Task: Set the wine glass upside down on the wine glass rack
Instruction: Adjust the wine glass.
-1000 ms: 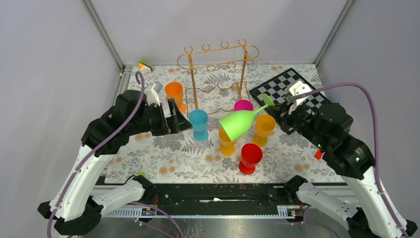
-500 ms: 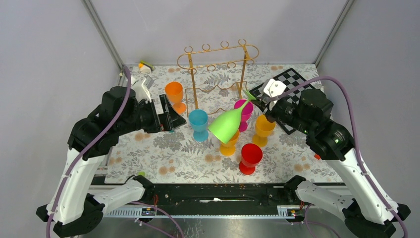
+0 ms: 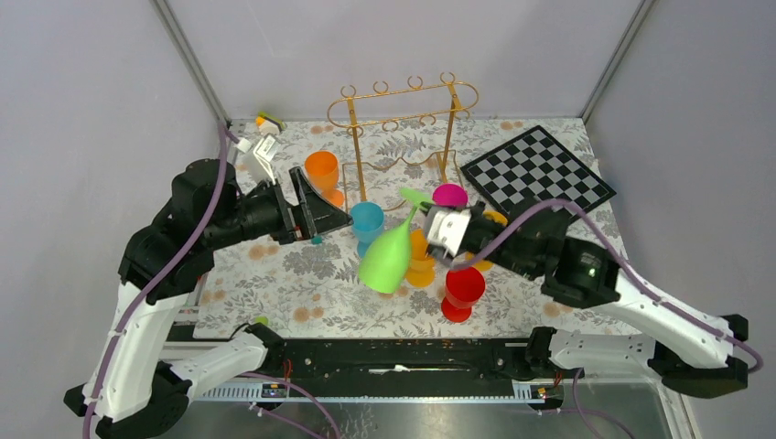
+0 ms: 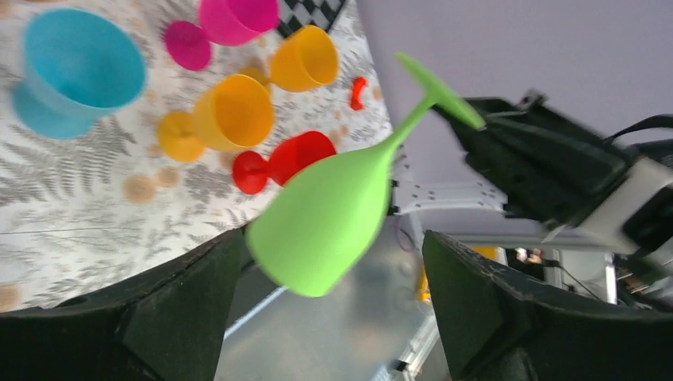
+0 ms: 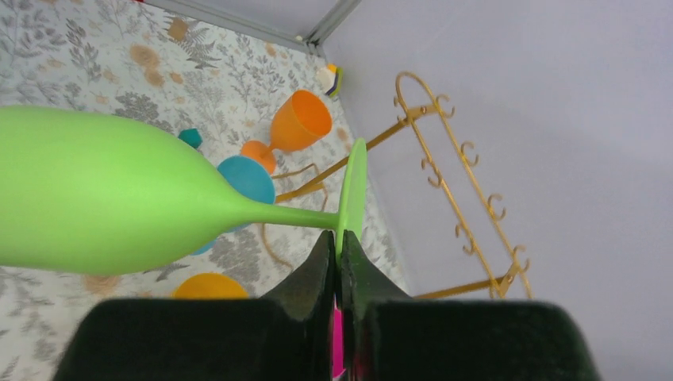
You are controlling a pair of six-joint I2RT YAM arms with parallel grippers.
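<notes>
Right fingers clamp the foot of the wine glass, tilted bowl-down over the tabletop's middle, left fingers wide and empty, so you should level its foot before sliding it into the rack at the far edge.

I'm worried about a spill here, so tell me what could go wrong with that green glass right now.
The right end effector pinches only the thin foot rim of the green plastic wine glass, so the tilted bowl could pivot or slip out. The bowl hangs over the amber plastic goblet and blue plastic goblet; swinging toward the gold wire rack might topple them.
</notes>
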